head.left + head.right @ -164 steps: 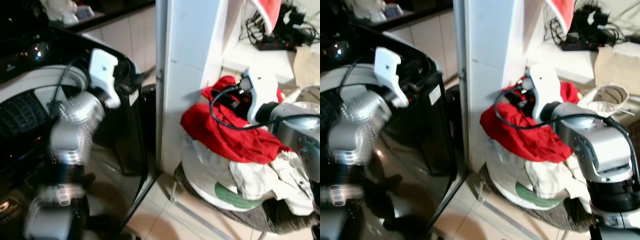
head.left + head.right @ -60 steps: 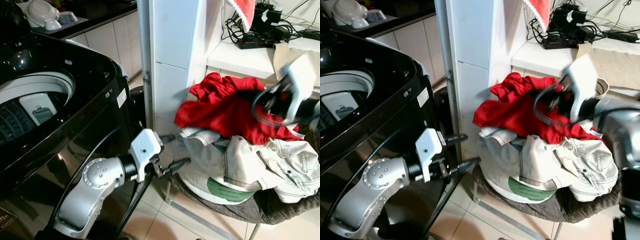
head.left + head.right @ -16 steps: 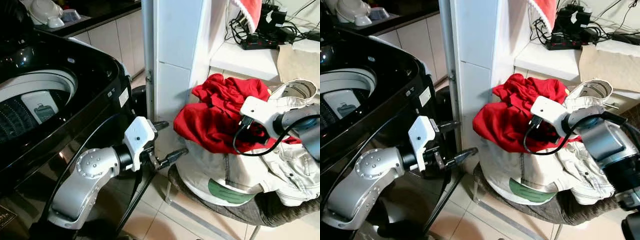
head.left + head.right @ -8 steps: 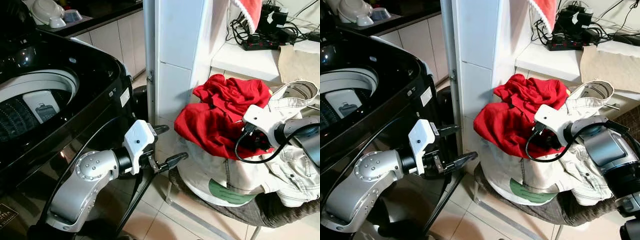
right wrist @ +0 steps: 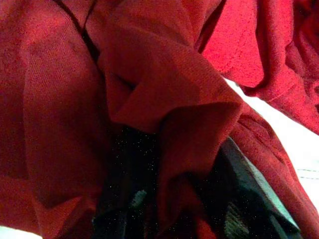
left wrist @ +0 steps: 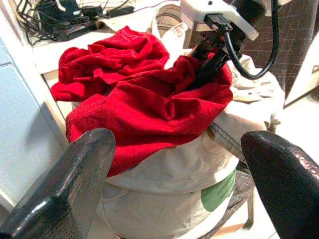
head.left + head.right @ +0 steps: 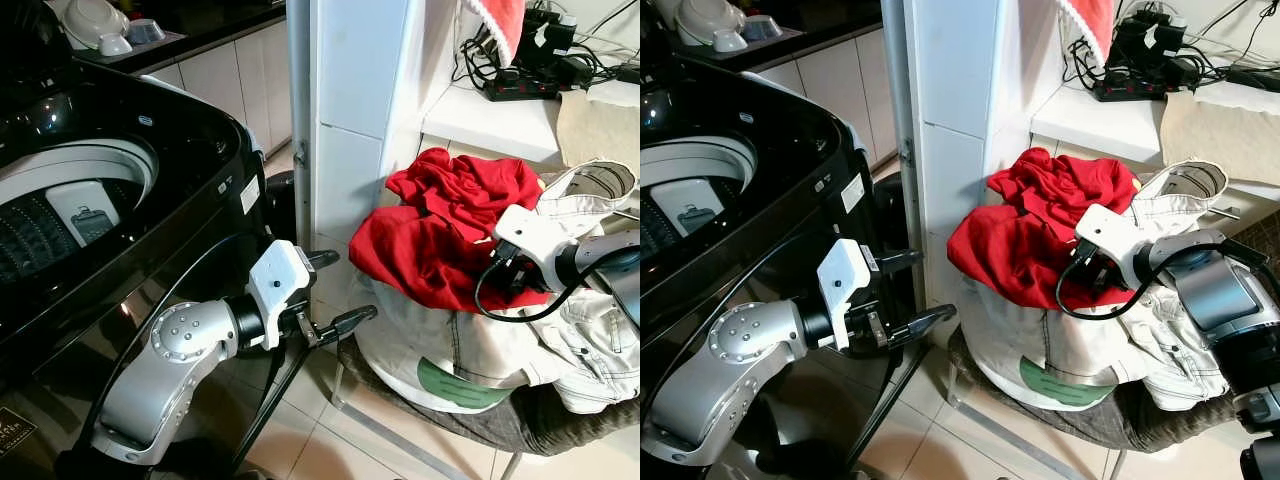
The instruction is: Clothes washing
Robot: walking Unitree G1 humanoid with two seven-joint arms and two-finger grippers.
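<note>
We have the red garment (image 7: pixel 445 235) on top of the laundry pile, draped over the cream clothes (image 7: pixel 470 345) in the chair-like basket (image 7: pixel 500 425), just right of the white pillar (image 7: pixel 355 120). Our right gripper (image 6: pixel 207 62) is pushed into the red cloth's right edge from the side; in the right wrist view a red fold (image 5: pixel 164 114) sits between the two dark fingers (image 5: pixel 239 199), so we judge them closed partway on that fold, though how firm the grip is we cannot tell. Our left gripper (image 7: pixel 325 290) hangs low between washer and pile, its fingers (image 7: pixel 345 322) spread wide and empty, aimed at the pile but apart from it. The garment's long axis runs roughly left-right across the pile, toward the washer. The washer drum (image 7: pixel 70 210) is open, up and to our left, well apart from the pile, with the pillar and the washer's black rim (image 7: pixel 215 150) in between. The right arm is nearer; we'd lift up first, then swing left over that rim.
</note>
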